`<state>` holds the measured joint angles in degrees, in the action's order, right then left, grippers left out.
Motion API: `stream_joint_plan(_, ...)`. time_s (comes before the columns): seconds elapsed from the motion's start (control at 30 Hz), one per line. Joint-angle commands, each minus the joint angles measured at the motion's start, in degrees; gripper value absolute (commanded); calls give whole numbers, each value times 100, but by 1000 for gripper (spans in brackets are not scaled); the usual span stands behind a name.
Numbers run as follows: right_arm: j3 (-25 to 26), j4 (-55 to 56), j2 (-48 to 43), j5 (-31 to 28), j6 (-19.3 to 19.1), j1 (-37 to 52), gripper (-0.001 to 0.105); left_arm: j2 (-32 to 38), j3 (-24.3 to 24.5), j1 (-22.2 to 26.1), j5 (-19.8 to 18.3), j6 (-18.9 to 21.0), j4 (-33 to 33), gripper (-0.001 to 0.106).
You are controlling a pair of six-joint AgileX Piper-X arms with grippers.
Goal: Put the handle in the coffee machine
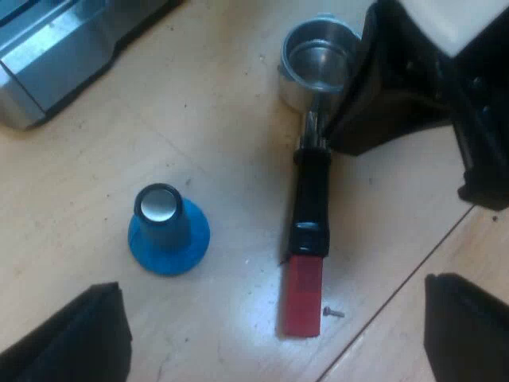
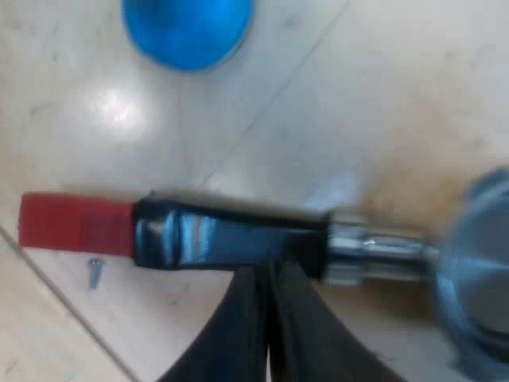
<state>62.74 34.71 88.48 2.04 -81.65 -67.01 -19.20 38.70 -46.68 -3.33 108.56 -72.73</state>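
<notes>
The pale wooden table (image 1: 238, 143) carries it all. From the left wrist, the holder (image 1: 310, 191) lies flat on it. Read the holder as a clock hand, with the metal cup (image 1: 318, 56) at twelve and the red end (image 1: 301, 296) at six. The espresso machine (image 1: 56, 56) stands well apart at ten. The blue tamper (image 1: 169, 231) is at eight, and a small screw (image 1: 332, 313) lies by the red tip at five. The right end effector (image 1: 350, 119) reaches in at two, near the neck. The left end effector (image 1: 270, 318) hangs above, spread wide and empty.

From the right wrist, that arm's fingers (image 2: 298, 334) are pressed together on nothing. Their tips are just beside the dark grip at three; I cannot tell whether they touch it. The left wrist gives the machine and the holder's whole lay; the right gives the grip's gloss.

The holder looks rigid and cup-heavy, and its grip is likely slick. I'd take the dark grip near the collar.
</notes>
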Motion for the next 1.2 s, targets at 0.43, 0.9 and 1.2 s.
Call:
stream_joint_plan(0.43,46,1449,-1319,-1495,-219,70,6,13,54,-28,55,-416,469,78)
stream_joint_plan(0.9,62,1559,-1336,-1153,-738,588,74,-78,-30,-28,-360,-514,1205,78)
stream_joint_plan(1.2,62,1514,-1183,47,-756,1243,74,-465,-285,-28,-720,-514,1435,78)
